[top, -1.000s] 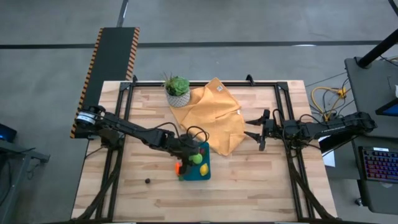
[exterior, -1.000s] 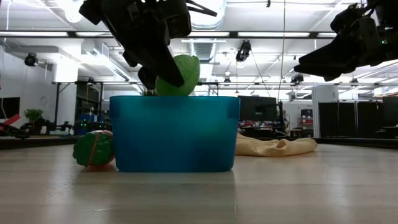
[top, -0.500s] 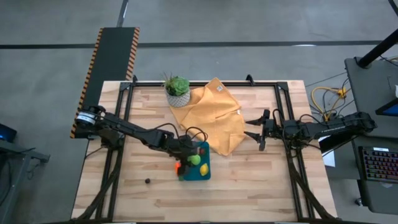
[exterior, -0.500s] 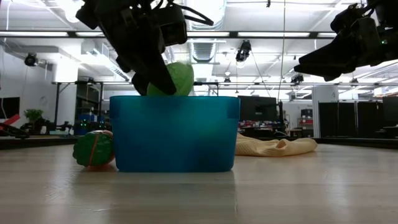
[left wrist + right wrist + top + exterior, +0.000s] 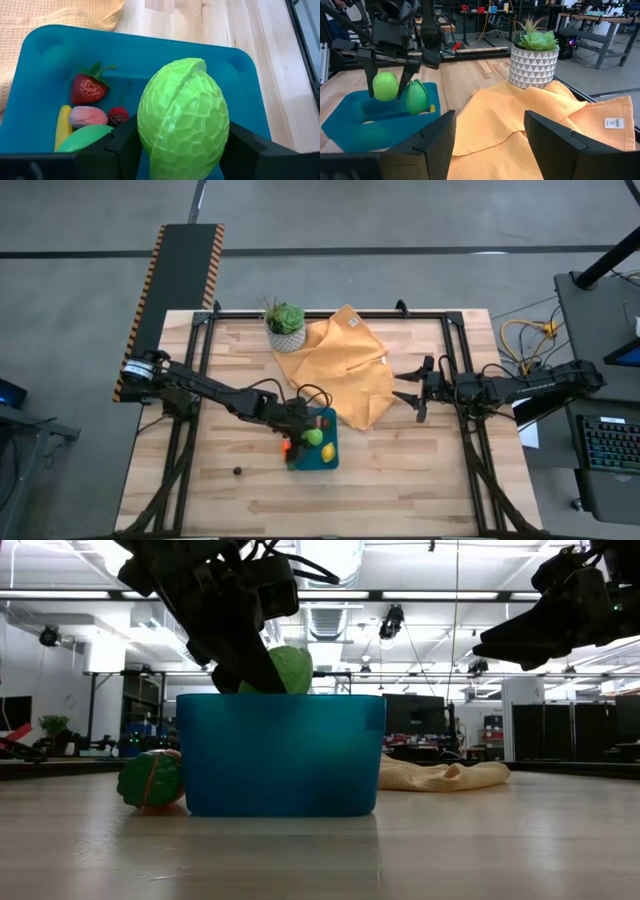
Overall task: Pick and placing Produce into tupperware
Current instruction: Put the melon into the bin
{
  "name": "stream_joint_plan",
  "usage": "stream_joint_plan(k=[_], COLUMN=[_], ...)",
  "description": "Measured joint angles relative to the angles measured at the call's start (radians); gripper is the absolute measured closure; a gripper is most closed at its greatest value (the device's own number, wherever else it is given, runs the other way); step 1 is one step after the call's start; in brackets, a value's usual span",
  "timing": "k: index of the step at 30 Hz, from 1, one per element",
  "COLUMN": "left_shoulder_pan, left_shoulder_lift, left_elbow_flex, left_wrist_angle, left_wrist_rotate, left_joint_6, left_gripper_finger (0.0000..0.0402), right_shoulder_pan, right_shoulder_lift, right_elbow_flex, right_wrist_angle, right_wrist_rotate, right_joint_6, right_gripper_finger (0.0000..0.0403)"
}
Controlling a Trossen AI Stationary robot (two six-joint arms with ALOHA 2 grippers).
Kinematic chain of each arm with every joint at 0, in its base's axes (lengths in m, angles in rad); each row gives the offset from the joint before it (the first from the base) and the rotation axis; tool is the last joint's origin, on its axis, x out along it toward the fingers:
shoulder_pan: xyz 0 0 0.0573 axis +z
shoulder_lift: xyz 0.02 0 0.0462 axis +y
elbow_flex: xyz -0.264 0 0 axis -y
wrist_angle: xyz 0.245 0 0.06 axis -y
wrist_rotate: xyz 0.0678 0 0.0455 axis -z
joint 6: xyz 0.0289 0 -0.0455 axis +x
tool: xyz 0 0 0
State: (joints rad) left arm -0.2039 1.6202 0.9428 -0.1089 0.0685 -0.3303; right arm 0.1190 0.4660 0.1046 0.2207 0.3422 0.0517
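The teal tupperware (image 5: 318, 442) (image 5: 280, 754) sits on the wood near the yellow cloth's near corner. My left gripper (image 5: 182, 147) (image 5: 307, 432) hangs over it, shut on a lime-green, cabbage-like toy (image 5: 182, 115) (image 5: 280, 670) whose underside is just inside the rim. Inside lie a strawberry (image 5: 87, 89), a yellow piece (image 5: 62, 127), a pink piece (image 5: 87, 116), a dark cherry (image 5: 118, 115) and a green piece (image 5: 82, 138). An orange-and-green toy (image 5: 150, 778) rests on the table against the container's left wall. My right gripper (image 5: 415, 394) (image 5: 490, 145) is open, hovering at the table's right. My left gripper pinches the lime-green toy across its round body (image 5: 150, 125), one finger (image 5: 122, 145) on each side. The fingers come slanting down from the table's left. The toy is lifted clear, above the things lying in the tupperware.
A mustard-yellow cloth (image 5: 345, 365) is spread over the far middle of the table, with a potted plant (image 5: 286, 325) at its far left corner. A small dark piece (image 5: 237, 471) lies on the bare wood to the near left.
My left gripper has sunk a little toward the tupperware and drawn slightly toward the table's left, still shut on the lime-green toy. The toy now stands lower against the container's rim. The right arm has kept still.
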Motion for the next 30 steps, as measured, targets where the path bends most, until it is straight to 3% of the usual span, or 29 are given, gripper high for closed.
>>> stream_joint_plan(k=[8, 23, 30], left_shoulder_pan=[0.015, 0.024, 0.024], left_shoulder_lift=[0.106, 0.103, 0.103], left_elbow_flex=[0.047, 0.084, 0.087], left_wrist_angle=[-0.008, -0.067, -0.065], left_wrist_rotate=[0.017, 0.056, 0.058], left_joint_6=[0.032, 0.022, 0.014], left_gripper_finger=[0.0209, 0.0208, 0.0165], right_shoulder_pan=[0.0, 0.0, 0.0], right_shoulder_lift=[0.0, 0.001, 0.001], right_elbow_flex=[0.0, 0.0, 0.0], right_wrist_angle=[0.001, -0.001, 0.0], right_wrist_rotate=[0.0, -0.001, -0.001], right_joint_6=[0.002, 0.0, 0.0], right_gripper_finger=[0.0175, 0.0175, 0.0175])
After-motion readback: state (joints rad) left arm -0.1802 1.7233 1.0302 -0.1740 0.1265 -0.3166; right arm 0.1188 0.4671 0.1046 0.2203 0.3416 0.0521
